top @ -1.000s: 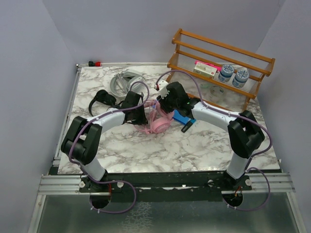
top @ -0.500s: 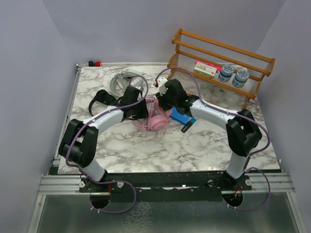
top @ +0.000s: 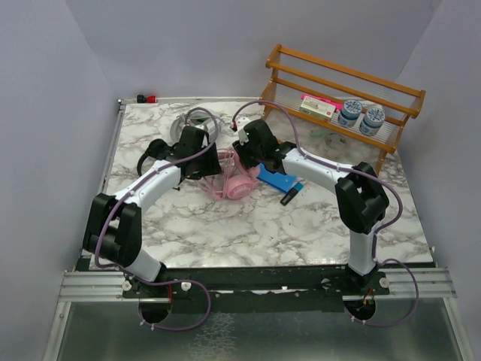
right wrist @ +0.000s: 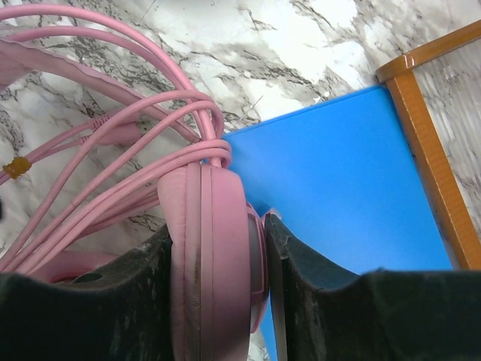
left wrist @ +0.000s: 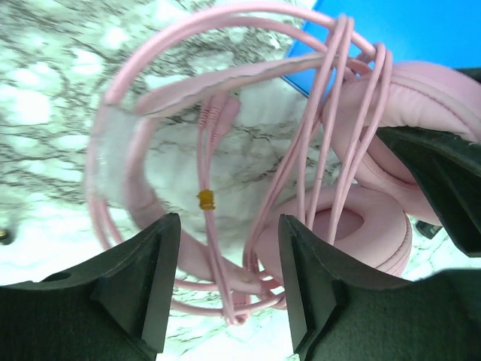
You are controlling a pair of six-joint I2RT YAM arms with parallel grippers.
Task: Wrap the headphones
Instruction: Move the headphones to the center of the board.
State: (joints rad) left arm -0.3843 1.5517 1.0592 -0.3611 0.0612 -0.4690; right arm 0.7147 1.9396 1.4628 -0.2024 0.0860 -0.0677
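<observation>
The marble table (top: 225, 226) carries the pink headphones (top: 234, 183) at its middle, between both arms and beside a blue flat case (top: 279, 180). The right gripper (right wrist: 218, 241) is clamped on one ear cup (right wrist: 214, 188), which stands on edge. The left gripper (left wrist: 228, 233) hangs empty, jaws apart, straight over the headband (left wrist: 105, 158), which arches leftward from the cups. The cable (left wrist: 331, 120) coils cross the band by the cups, so the right arm looks nearer.

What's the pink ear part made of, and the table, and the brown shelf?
The pink headphones' ear pad looks like soft matte faux leather: smooth, with seams. The table looks like marble, white with grey veins, maybe only a print. The shelf looks like varnished wood: orange-brown, shiny.
</observation>
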